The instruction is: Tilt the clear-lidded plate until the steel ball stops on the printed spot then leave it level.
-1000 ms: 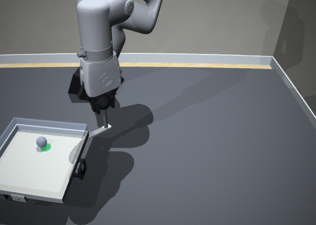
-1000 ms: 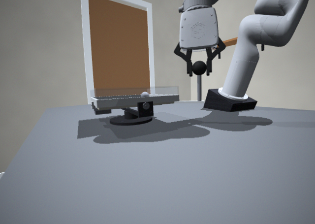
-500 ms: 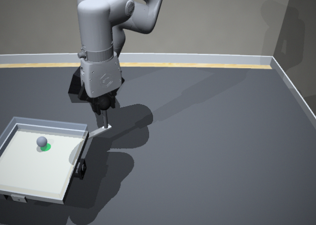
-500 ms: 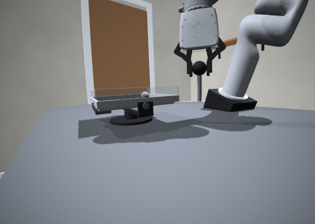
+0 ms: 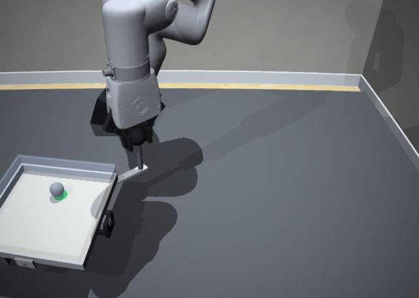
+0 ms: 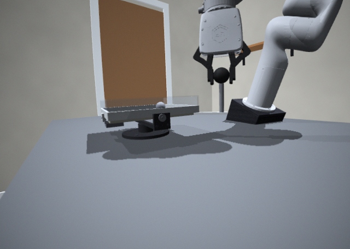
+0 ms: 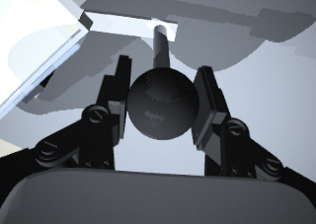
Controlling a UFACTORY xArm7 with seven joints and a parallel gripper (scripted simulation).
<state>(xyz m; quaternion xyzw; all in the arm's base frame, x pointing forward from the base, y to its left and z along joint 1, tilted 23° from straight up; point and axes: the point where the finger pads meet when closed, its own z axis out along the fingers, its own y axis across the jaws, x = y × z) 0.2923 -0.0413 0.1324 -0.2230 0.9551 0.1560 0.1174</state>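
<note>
Looking down from the top view, the gripper (image 5: 137,139) is clamped on a black knob (image 5: 137,136) atop a thin grey post (image 5: 139,156); the post stands on a pale tab (image 5: 132,173) jutting from the far right corner of the plate (image 5: 47,220). The plate is a shallow white tray with grey walls and a clear lid. Inside it the steel ball (image 5: 56,188) sits partly over the green spot (image 5: 62,194), whose lower right edge shows beside the ball. An embossed hexagonal emblem marks the gripper housing (image 5: 132,100); no lettering can be read.

From the exterior view, the plate (image 6: 149,111) rests on a dark hinge block (image 6: 161,120) above a round black base (image 6: 145,133) and looks close to level. The ball (image 6: 160,105) shows above the near wall. The gripper (image 6: 221,76) has one finger on each side of the knob (image 6: 221,75). Behind stands a brown panel (image 6: 132,48) in a white frame.

At the wrist view, both dark fingers press the knob (image 7: 163,104), with the post (image 7: 160,46) running down to the tab (image 7: 125,24).
</note>
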